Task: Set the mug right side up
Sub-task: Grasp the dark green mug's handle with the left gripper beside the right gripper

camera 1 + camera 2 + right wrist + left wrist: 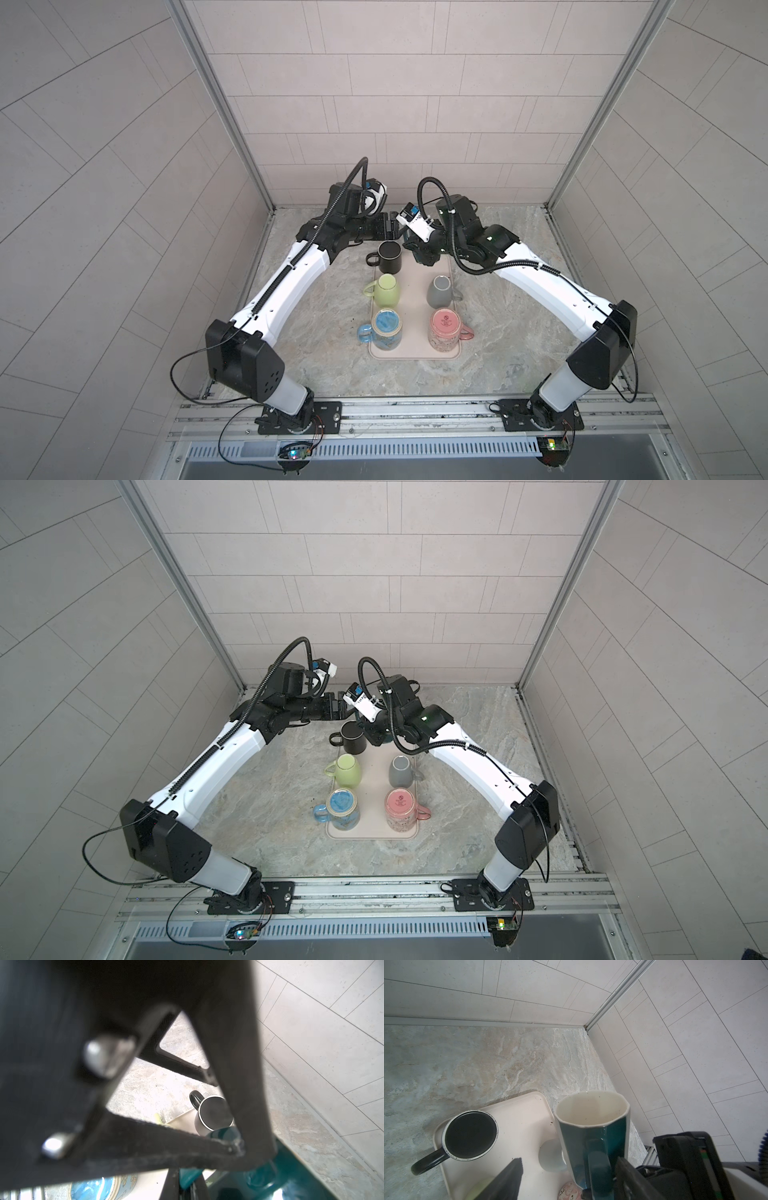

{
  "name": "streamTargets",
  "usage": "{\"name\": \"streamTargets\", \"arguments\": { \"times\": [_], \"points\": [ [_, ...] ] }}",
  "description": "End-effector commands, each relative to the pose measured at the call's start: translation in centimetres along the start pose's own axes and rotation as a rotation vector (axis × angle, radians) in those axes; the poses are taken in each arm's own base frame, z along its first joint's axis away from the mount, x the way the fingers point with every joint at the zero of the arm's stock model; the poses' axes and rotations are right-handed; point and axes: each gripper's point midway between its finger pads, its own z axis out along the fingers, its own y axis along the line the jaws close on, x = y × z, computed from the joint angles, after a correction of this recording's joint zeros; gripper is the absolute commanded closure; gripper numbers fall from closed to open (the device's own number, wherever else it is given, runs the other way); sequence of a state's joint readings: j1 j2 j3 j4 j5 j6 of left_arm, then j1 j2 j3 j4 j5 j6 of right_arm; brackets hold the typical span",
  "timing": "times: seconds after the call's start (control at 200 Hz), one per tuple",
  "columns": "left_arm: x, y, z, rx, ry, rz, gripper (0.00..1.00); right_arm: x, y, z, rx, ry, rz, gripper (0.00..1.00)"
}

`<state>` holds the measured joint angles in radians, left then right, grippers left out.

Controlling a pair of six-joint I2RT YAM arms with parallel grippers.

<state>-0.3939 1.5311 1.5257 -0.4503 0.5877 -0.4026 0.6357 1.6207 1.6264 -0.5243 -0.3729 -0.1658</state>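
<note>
Teal mug [591,1126], mouth up, is at the tray's [527,1118] far right corner near the tabletop's [488,1059] far edge, clamped by the right pincer [239,1147] on its inward-bent arm [523,276], the left pincer [568,1159] spread apart just beside.

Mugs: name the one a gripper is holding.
The teal mug, clamped by its handle in the right gripper. The black mug, green mug, grey mug, blue mug and pink mug stand free.

Two columns of mugs [384,289] on tray [413,309]
</note>
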Motion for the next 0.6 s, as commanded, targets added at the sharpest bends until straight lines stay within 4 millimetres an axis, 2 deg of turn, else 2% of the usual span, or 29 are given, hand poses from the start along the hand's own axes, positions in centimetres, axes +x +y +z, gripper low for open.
{"name": "streamTargets", "arguments": {
  "times": [0.0,0.345,0.475,0.595],
  "points": [
    [0.2,-1.6,-0.6,0.039,0.01,0.029,0.25,-4.1,-0.2,-1.7,0.034,-0.125,-0.076,1.0],
    [1.3,-1.7,0.2,0.044,0.052,0.023,0.3,-4.0,0.5,-1.1,0.018,-0.109,-0.097,1.0],
    [1.9,-1.6,0.4,0.044,0.078,0.016,0.35,-4.2,0.4,-1.2,0.027,-0.114,-0.097,1.0],
    [2.6,-1.3,0.5,0.038,0.102,0.008,0.43,-4.3,0.4,-1.3,0.031,-0.119,-0.099,1.0]
  ]
}}
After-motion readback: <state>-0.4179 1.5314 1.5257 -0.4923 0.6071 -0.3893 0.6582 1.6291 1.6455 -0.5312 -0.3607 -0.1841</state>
